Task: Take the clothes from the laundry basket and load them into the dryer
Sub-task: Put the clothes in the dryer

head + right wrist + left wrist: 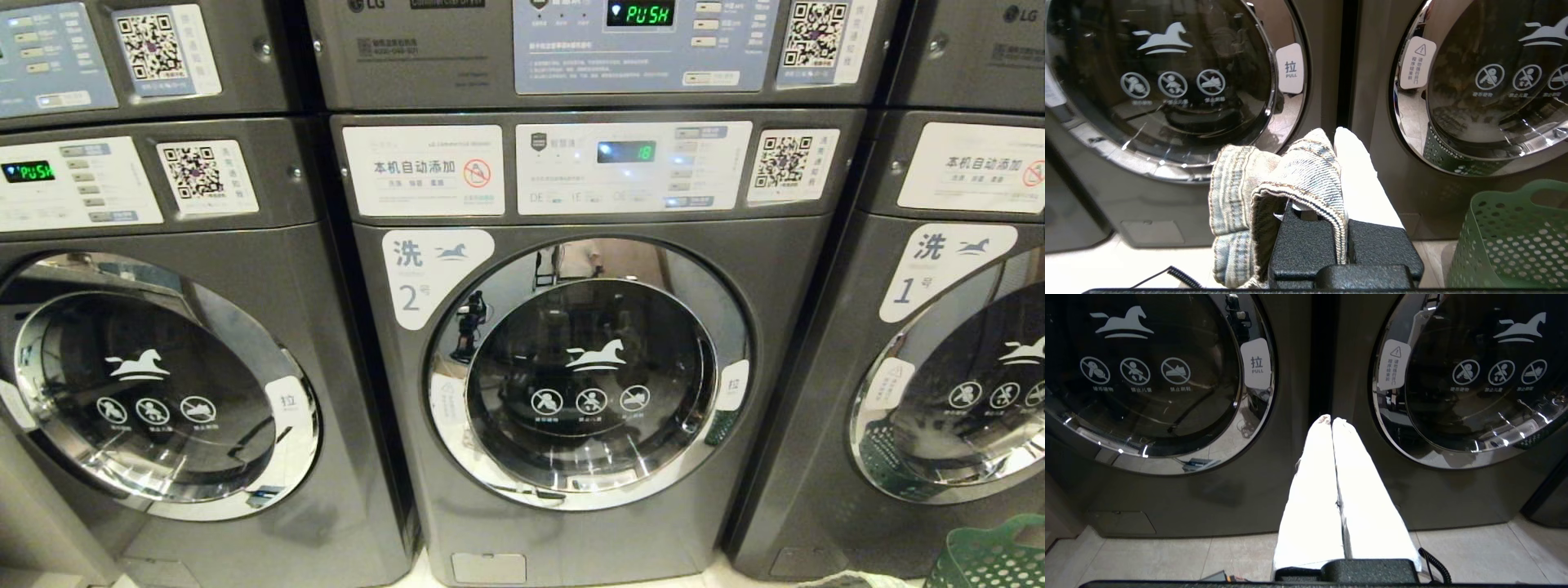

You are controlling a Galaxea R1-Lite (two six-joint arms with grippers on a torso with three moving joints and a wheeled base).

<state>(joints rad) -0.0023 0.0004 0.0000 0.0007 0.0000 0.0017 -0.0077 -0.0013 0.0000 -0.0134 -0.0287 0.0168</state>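
Top machine display: green "PUSH", "LG" at upper left of its panel
Middle washer display: "18"
Middle washer door label: "洗 2号"
Right washer label: "洗 1号"
Left machine display: "PUSH"
Door tab: "拉 PULL"

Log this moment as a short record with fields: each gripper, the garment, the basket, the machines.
right gripper: shut on the denim garment, low in front of the washers
left gripper: shut, holding nothing
laundry basket: green, perforated, on the floor at the robot's right
washer 2: door closed, display lit
dryer: stacked above washer 2, display reads PUSH
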